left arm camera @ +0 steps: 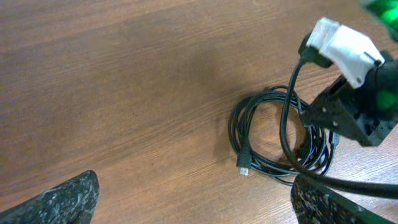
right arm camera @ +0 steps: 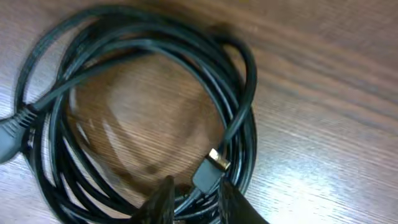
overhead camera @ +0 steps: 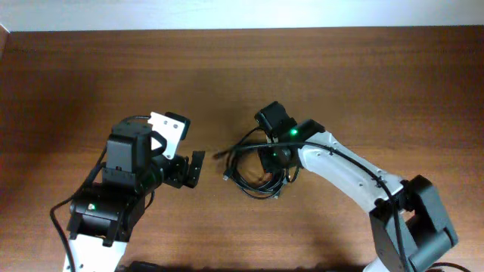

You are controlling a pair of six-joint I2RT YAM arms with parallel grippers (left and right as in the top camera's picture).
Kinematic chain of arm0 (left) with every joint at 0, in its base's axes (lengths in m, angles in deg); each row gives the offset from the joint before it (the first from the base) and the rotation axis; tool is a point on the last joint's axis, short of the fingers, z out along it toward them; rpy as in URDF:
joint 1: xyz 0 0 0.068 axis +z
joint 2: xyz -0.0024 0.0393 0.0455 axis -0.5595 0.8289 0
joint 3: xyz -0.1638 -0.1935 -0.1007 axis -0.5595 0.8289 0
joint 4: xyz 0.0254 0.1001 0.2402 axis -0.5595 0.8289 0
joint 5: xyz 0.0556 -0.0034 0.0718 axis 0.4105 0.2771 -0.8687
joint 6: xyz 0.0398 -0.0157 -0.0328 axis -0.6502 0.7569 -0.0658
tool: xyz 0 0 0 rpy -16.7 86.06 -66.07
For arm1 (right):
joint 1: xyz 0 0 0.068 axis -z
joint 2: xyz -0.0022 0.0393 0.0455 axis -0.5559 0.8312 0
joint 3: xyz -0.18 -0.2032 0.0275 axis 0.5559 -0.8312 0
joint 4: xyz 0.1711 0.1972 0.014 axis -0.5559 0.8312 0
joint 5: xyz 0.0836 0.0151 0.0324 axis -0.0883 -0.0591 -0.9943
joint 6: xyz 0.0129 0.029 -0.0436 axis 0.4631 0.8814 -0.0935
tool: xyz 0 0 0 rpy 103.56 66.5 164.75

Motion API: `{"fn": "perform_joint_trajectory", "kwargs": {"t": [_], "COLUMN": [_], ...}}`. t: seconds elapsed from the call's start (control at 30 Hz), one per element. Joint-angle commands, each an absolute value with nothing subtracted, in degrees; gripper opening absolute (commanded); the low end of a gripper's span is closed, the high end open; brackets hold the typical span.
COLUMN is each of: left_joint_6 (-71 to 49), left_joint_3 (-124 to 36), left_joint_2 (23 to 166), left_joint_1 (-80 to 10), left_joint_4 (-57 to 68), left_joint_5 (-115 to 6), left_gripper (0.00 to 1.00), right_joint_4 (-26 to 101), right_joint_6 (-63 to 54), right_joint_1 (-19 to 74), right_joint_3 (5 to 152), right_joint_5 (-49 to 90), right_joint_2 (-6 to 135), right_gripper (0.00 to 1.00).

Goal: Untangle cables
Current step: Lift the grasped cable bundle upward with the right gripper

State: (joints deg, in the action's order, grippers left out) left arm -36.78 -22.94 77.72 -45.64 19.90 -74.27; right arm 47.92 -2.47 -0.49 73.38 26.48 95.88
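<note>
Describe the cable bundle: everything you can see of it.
The cable bundle is thin, black, rubbery-looking cord wound in several loose overlapping loops, lying flat on the wooden table near its middle. One plug has a gold-coloured metal tip; another end looks grey. The right pincer sits over the bundle, partly open and not holding it. The left pincer is apart from it, open.
</note>
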Motion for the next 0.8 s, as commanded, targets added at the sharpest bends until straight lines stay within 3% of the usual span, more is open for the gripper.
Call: {"fn": "perform_joint_trajectory", "kwargs": {"t": [0.0, 0.13, 0.2, 0.23, 0.3, 0.4, 0.5, 0.57, 0.7, 0.77], "left_joint_6": [-35.8, -35.8, -35.8, -35.8, -35.8, -35.8, -35.8, -35.8, -35.8, -35.8], "left_joint_3": [-24.0, -24.0, -24.0, -24.0, -24.0, -24.0, -24.0, -24.0, -24.0, -24.0], "left_joint_2": [77.4, 77.4, 77.4, 77.4, 77.4, 77.4, 77.4, 77.4, 77.4, 77.4], "left_joint_1": [-45.6, -45.6, -45.6, -45.6, -45.6, -45.6, -45.6, -45.6, -45.6, -45.6], "left_joint_4": [19.9, 20.3, 20.4, 20.6, 20.6, 20.6, 20.6, 20.6, 20.6, 20.6], "left_joint_5": [-74.6, -74.2, -74.2, -74.2, -74.2, -74.2, -74.2, -74.2, -74.2, -74.2], "left_gripper": [0.99, 0.99, 0.99, 0.99, 0.99, 0.99, 0.99, 0.99, 0.99, 0.99], "right_joint_4": [45.8, 42.1, 42.0, 41.9, 41.7, 47.9, 52.5, 55.7, 56.2, 56.1], "right_joint_6": [-3.7, -3.1, -3.0, -3.0, -1.1, 0.0, -0.2, 0.0, 0.4, 0.4], "right_joint_1": [-0.3, -0.3, -0.3, -0.3, -0.3, -0.3, -0.2, -0.1, 1.7, 1.6], "right_joint_3": [72.1, 72.0, 72.0, 72.0, 72.4, 77.8, 84.8, 84.8, 84.2, 84.1], "right_joint_5": [25.1, 25.4, 25.3, 25.4, 24.6, 20.1, 31.4, 43.0, 40.6, 39.6], "right_joint_2": [95.7, 98.4, 102.7, 104.2, 104.3, 103.2, 100.0, 100.5, 103.5, 106.7], "right_gripper": [0.23, 0.24, 0.34, 0.45, 0.54, 0.5, 0.6, 0.6, 0.6, 0.54]}}
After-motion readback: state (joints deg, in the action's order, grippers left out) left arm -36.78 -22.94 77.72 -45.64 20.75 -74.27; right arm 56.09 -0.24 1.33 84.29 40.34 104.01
